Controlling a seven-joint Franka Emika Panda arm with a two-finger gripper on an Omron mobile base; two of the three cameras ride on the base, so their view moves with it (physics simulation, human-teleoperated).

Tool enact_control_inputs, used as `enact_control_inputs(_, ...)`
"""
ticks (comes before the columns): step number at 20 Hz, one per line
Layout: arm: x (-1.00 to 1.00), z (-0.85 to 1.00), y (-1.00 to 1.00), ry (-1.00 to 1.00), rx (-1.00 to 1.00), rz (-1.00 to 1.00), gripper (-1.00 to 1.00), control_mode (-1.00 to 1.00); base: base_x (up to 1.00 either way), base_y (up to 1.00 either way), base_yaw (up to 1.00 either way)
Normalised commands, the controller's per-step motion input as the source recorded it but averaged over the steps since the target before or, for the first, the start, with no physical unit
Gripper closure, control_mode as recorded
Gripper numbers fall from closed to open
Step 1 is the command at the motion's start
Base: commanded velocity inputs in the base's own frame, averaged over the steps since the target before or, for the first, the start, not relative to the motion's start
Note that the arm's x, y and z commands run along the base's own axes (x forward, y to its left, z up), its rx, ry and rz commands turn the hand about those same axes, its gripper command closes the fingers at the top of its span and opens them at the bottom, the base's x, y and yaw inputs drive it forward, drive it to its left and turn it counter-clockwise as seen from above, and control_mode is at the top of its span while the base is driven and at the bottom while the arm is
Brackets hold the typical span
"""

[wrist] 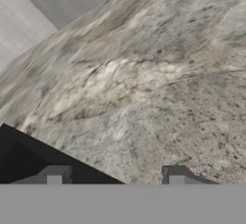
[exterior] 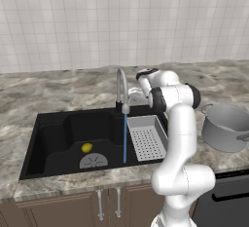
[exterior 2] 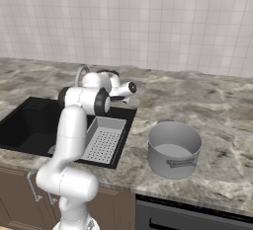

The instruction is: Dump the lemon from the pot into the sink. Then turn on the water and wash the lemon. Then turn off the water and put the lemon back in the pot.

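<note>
The lemon point(exterior: 87, 147) lies on the floor of the black sink point(exterior: 53, 128), just above the round drain point(exterior: 93, 160). From the silver tap point(exterior: 121, 87) a thin blue stream of water point(exterior: 125, 138) falls into the basin, to the right of the lemon and apart from it. On the counter right of the sink stands the grey pot point(exterior: 226, 126), upright, with nothing visible inside point(exterior 2: 174, 147). My gripper point(wrist: 115, 177) hovers by the tap's base over the counter behind the sink, open, with nothing between its fingertips point(wrist: 54, 175).
A grey perforated tray point(exterior: 146, 137) fills the sink's right part. My own arm point(exterior: 180, 138) rises in front of the sink's right edge. Marble counter point(wrist: 144, 88) runs behind the sink to a tiled wall. A dark oven front point(exterior 2: 197, 214) sits below the pot.
</note>
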Motion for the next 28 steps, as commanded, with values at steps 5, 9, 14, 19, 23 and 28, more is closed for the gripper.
enact_control_inputs(5, -0.36, 0.36, -0.31, 0.0, 0.02, 0.0, -1.0, -1.0, 0.0, 0.0, 0.0)
enact_control_inputs(9, -0.41, 0.09, -0.36, 0.0, 0.0, 0.0, -1.0, -1.0, 0.0, 0.0, 0.0)
enact_control_inputs(14, -0.37, -0.07, -0.18, 0.0, 0.0, 0.0, -1.0, -1.0, 0.0, 0.0, 0.0)
enact_control_inputs(19, 0.05, -0.07, 0.05, 0.0, 0.0, 0.0, -1.0, -1.0, 0.0, 0.0, 0.0)
enact_control_inputs(23, 0.24, -0.14, 0.12, 0.0, 0.0, 0.0, -1.0, -1.0, 0.0, 0.0, 0.0)
enact_control_inputs(28, 0.18, -0.15, 0.07, 0.0, 0.0, 0.0, -1.0, -1.0, 0.0, 0.0, 0.0)
